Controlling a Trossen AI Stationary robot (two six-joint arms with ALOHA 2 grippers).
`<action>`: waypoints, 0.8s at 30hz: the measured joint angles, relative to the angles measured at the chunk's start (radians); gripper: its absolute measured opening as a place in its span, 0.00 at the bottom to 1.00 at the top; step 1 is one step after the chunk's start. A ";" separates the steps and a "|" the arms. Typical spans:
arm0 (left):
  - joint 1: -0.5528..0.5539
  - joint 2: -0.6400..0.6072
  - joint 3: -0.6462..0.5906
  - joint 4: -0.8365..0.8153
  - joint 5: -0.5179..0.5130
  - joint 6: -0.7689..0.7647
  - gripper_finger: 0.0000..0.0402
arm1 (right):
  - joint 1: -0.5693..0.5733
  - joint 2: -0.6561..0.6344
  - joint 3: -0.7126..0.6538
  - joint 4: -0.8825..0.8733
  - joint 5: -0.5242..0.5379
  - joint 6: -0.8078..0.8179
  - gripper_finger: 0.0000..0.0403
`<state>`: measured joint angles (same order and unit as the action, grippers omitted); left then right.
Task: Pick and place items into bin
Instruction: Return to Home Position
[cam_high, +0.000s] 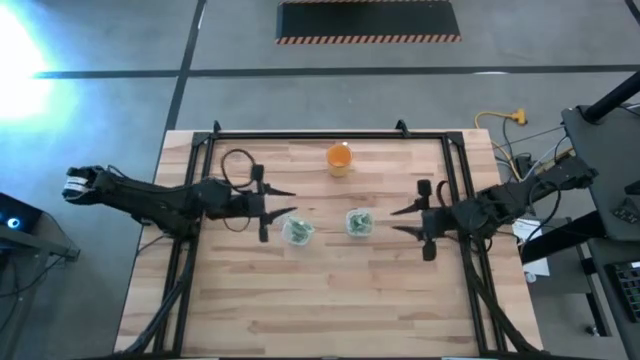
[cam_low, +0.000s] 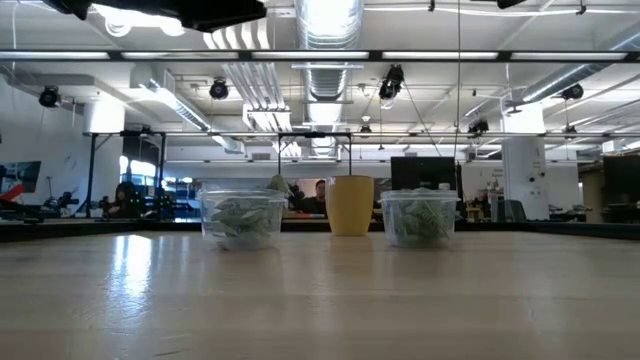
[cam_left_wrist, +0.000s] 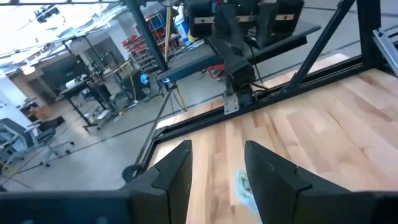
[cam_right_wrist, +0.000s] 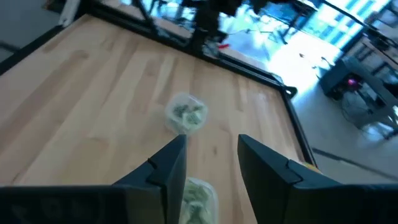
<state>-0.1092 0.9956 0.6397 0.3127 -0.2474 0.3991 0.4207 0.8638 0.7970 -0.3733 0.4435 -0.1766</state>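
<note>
Pale green wrinkly items fill two clear plastic tubs on the wooden table, the left tub (cam_high: 298, 230) (cam_low: 243, 218) and the right tub (cam_high: 359, 222) (cam_low: 418, 218). My left gripper (cam_high: 293, 202) (cam_left_wrist: 217, 149) hovers open, pointing level, above and just left of the left tub. My right gripper (cam_high: 393, 221) (cam_right_wrist: 211, 140) hovers open to the right of the right tub, tipped slightly down. In the right wrist view the right tub (cam_right_wrist: 198, 196) shows between its fingers and the left tub (cam_right_wrist: 186, 115) beyond. Apart from the tubs and the cup, no bin shows.
An orange cup (cam_high: 339, 158) (cam_low: 350, 205) stands upright near the table's far edge, behind and between the tubs. A black frame rail (cam_high: 320, 134) runs along the far edge and down both sides. Bare wood lies toward the near edge (cam_high: 320, 310).
</note>
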 joint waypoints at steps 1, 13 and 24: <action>0.002 -0.026 -0.005 -0.023 0.000 -0.001 0.33 | -0.002 -0.024 -0.008 -0.010 0.014 0.012 0.33; 0.003 -0.365 -0.217 -0.151 0.000 -0.093 0.33 | -0.008 -0.356 -0.319 0.262 0.027 0.017 0.32; 0.003 -0.569 -0.447 0.020 -0.001 -0.105 0.33 | -0.193 -0.589 -0.462 0.317 -0.260 -0.005 0.31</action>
<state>-0.1059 0.4263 0.1925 0.3330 -0.2485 0.2938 0.2274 0.2745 0.3349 -0.0567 0.1837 -0.1811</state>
